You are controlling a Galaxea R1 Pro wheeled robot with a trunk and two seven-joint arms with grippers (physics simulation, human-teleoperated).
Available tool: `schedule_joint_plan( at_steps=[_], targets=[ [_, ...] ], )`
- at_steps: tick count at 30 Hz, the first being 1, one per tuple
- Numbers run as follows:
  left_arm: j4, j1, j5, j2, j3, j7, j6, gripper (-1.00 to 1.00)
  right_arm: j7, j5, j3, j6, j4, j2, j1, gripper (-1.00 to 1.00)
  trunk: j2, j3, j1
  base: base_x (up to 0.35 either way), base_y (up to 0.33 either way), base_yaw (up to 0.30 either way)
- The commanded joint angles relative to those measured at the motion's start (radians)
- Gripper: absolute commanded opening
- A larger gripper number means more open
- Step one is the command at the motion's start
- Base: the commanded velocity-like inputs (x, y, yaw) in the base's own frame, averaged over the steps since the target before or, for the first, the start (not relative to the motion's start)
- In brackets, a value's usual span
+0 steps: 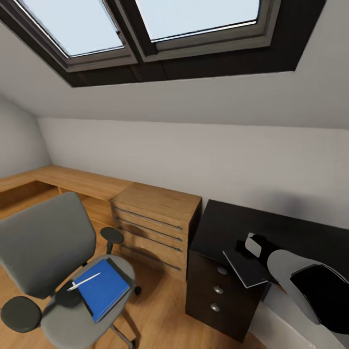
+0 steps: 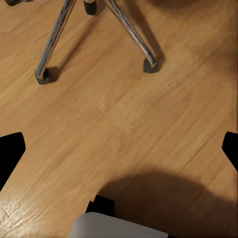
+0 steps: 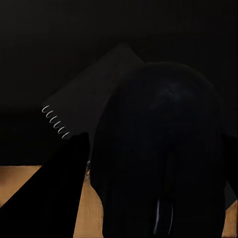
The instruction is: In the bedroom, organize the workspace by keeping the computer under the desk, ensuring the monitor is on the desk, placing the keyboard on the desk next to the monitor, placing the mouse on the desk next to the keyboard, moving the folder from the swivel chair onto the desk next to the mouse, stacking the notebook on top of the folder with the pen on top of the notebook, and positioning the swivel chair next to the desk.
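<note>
The grey swivel chair (image 1: 43, 247) stands at the lower left on the wooden floor. The blue folder (image 1: 104, 290) lies on its seat, with the white pen (image 1: 83, 281) across the folder's far corner. At the right is the black desk (image 1: 271, 223) with its drawer unit. The dark grey notebook (image 1: 245, 269) lies at the desk's front edge and sticks out past it; its wire rings (image 3: 55, 121) are visible. My right gripper (image 1: 254, 245) is over the desk beside the notebook, shut on the black mouse (image 3: 158, 158). My left gripper (image 2: 121, 148) hangs open above the floor near the chair's chrome legs (image 2: 54, 42).
A light-wood drawer chest (image 1: 155, 218) with long bar handles stands between chair and desk. A low wooden shelf (image 1: 72, 182) runs along the far wall under the sloped ceiling and skylights (image 1: 145, 24). Open floor (image 1: 160, 310) lies in front of the chest.
</note>
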Motion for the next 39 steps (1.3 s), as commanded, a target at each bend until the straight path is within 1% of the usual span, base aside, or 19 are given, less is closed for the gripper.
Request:
schedule_joint_plan(
  at_steps=[1,7,10,15,20,26,32,39],
  targets=[
    [0.001,-0.001,0.001,0.0,0.004,-0.002,-0.003,1.0,-0.004,-0.008,0.009,0.005,0.0,0.0,-0.001,-1.0,0.006,0.002,-0.004,-0.019,-0.006,-0.26],
    [0.001,-0.001,0.001,0.0,0.004,-0.002,-0.003,1.0,-0.004,-0.008,0.007,0.005,0.002,-0.002,-0.001,-1.0,0.048,0.021,-0.027,-0.008,-0.003,-0.261],
    [0.001,-0.001,0.001,-0.002,0.005,-0.002,-0.003,1.0,-0.005,-0.011,0.006,-0.012,0.004,-0.002,-0.001,-1.0,0.069,0.03,-0.038,-0.002,0.0,-0.261],
    [0.001,-0.001,0.0,-0.004,0.005,-0.002,-0.003,1.0,-0.007,-0.051,0.006,-0.055,0.026,-0.002,-0.001,-1.0,0.104,0.046,-0.057,0.0,0.0,-0.261],
    [0.001,-0.001,-0.001,-0.005,0.005,-0.004,-0.003,1.0,-0.008,-0.061,0.006,-0.061,0.03,-0.003,0.0,-1.0,0.104,0.046,-0.057,0.0,0.0,-0.261],
    [0.001,-0.001,-0.003,-0.004,0.003,-0.007,-0.004,1.0,-0.009,-0.063,0.006,-0.062,0.03,-0.009,0.016,-1.0,0.104,0.044,-0.057,0.0,0.0,-0.261],
    [0.001,-0.001,0.0,-0.003,0.003,-0.009,-0.005,1.0,-0.01,-0.064,0.006,-0.062,0.029,-0.01,0.019,-1.0,0.104,0.044,-0.057,-0.002,0.0,-0.261],
    [0.001,-0.001,-0.001,-0.003,0.003,-0.009,-0.005,1.0,-0.01,-0.064,0.002,-0.064,0.029,-0.011,0.021,-1.0,0.104,0.043,-0.057,-0.257,0.019,-0.261]
  ],
)
